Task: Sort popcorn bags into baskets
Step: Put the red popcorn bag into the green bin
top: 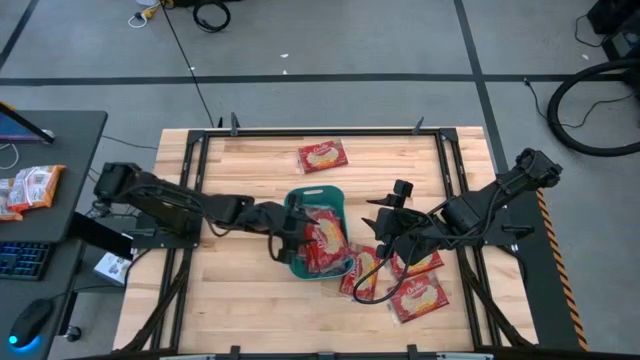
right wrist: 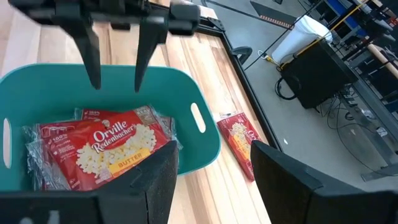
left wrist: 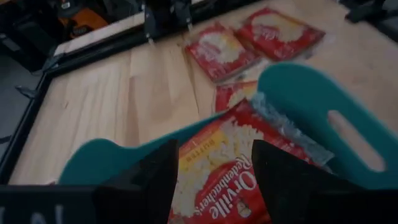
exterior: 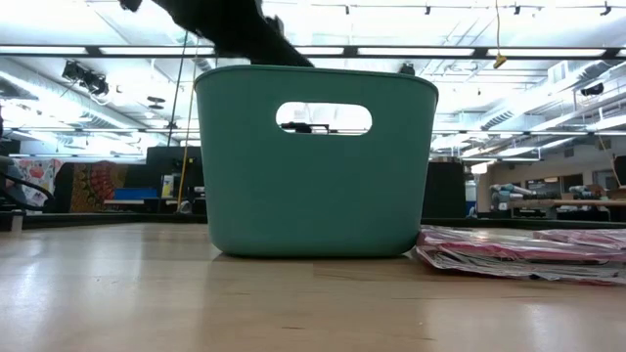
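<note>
Popcorn bags [right wrist: 102, 152] fill teal bin [right wrist: 205, 146]; left tool [right wrist: 115, 74] above, fingers apart.

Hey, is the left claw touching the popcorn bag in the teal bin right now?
Apart. The right wrist view shows the left claw open above the bag, with bin wall visible between.

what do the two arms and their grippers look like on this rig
Both arms are dark, near-black jointed links mounted at the table's side edges. The left gripper and right gripper each end in two slim, flat, tapering black fingers. Black cables loop from the right arm over the tabletop. No markings on the arms are legible.
</note>
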`<state>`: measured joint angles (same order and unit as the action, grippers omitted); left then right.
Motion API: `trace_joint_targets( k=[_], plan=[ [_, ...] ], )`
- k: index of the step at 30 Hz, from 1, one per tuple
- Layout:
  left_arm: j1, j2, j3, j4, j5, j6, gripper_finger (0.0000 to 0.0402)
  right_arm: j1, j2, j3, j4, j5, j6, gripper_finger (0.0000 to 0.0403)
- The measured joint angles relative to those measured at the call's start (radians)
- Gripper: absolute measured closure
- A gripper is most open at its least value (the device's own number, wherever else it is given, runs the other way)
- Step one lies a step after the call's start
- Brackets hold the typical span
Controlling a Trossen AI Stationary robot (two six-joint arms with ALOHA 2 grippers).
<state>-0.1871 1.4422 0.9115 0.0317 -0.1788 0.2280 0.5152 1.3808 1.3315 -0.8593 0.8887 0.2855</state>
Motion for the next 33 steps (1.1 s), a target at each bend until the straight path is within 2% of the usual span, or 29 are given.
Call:
trace_joint_targets(
  k=[7, 11, 17, 24, 27, 30, 33],
  plan=[
    [0.000, 0.008, 0.001, -0.045, 0.024, -0.060, 0.0194, 0.000, 0.000, 0.000, 0.001, -0.015, 0.007, 0.0195],
    [0.000, 0.003, 0.000, -0.091, 0.024, -0.066, 0.0194, -0.017, 0.009, 0.000, 0.011, -0.117, 0.014, 0.0195],
    [-0.005, -0.129, -0.002, -0.090, -0.006, -0.035, 0.0196, -0.050, 0.036, -0.052, 0.030, -0.231, 0.098, 0.0195],
    [-0.008, -0.194, -0.007, -0.111, -0.019, -0.007, 0.0224, -0.043, 0.077, -0.102, -0.027, -0.351, 0.234, 0.0195],
    [-0.006, -0.193, -0.075, -0.044, -0.026, -0.007, 0.0234, -0.038, 0.104, -0.121, -0.062, -0.419, 0.286, 0.0195],
    [-0.006, -0.195, -0.148, 0.043, -0.059, -0.007, 0.0243, -0.040, 0.125, -0.148, -0.084, -0.534, 0.334, 0.0195],
    [-0.007, -0.223, -0.193, 0.058, -0.095, -0.013, 0.0248, -0.036, 0.132, -0.186, -0.081, -0.596, 0.391, 0.0195]
  ],
)
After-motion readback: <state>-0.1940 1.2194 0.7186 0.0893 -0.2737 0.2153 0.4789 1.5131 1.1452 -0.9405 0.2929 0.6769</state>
